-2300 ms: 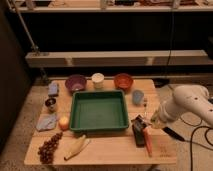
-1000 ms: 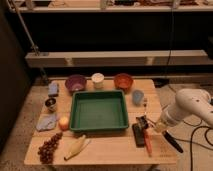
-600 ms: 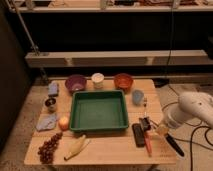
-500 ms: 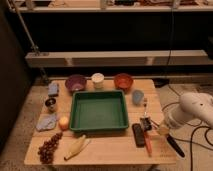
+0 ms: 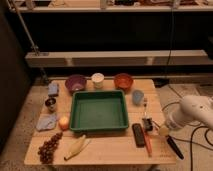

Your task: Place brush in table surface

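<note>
Brush (image 5: pixel 146 121) low over table surface (image 5: pixel 112 150), right of centre frame.
Gripper (image 5: pixel 153 127) at table's right edge, presumably for set-down; its grip state cannot be told.

Two bowls (image 5: pixel 75 82), one tray (image 5: pixel 98 110), one gripper (image 5: pixel 159 129) by table edge

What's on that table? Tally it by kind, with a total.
Bowls: 2
Cups: 3
Cloths: 2
Food items: 3
Tray: 1
Brush, bar, stick: 3
Total: 14
Gripper at the table's right edge; its grip state cannot be told.
</note>
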`<state>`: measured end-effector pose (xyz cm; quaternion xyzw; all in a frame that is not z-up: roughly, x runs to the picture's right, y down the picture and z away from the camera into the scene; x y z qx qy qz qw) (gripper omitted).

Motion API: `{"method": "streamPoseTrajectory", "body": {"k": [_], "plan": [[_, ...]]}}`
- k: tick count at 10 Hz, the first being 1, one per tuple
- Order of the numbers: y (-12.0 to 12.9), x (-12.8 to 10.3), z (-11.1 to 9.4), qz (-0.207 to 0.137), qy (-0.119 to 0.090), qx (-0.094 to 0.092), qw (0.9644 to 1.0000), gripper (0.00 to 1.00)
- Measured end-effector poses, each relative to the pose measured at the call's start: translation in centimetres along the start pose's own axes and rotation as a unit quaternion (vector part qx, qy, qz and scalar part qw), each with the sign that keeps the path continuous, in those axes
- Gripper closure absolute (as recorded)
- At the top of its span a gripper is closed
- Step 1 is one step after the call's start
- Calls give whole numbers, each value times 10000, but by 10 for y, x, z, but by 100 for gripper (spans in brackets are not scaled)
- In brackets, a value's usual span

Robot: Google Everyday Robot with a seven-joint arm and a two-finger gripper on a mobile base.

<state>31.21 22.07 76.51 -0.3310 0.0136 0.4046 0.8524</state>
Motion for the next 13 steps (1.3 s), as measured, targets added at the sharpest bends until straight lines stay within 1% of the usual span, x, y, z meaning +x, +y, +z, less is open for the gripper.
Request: {"method": "streamPoseTrajectory", "body": {"k": [1,2,4,7,8,10,13], "plan": [[-1,4,3,135,-17,47,9999,66],[-2,7,1,266,-43,108,9996,66],[-8,14,-1,495,-83,174,9986,66],[-20,18,-2,794,-236,127,9965,66],[-25,17,-3,826,-319,109,9960,66],[-29,15,-4,865,-391,115,9954,66],[-29,12,2,921,-483,184,9944,66]]}}
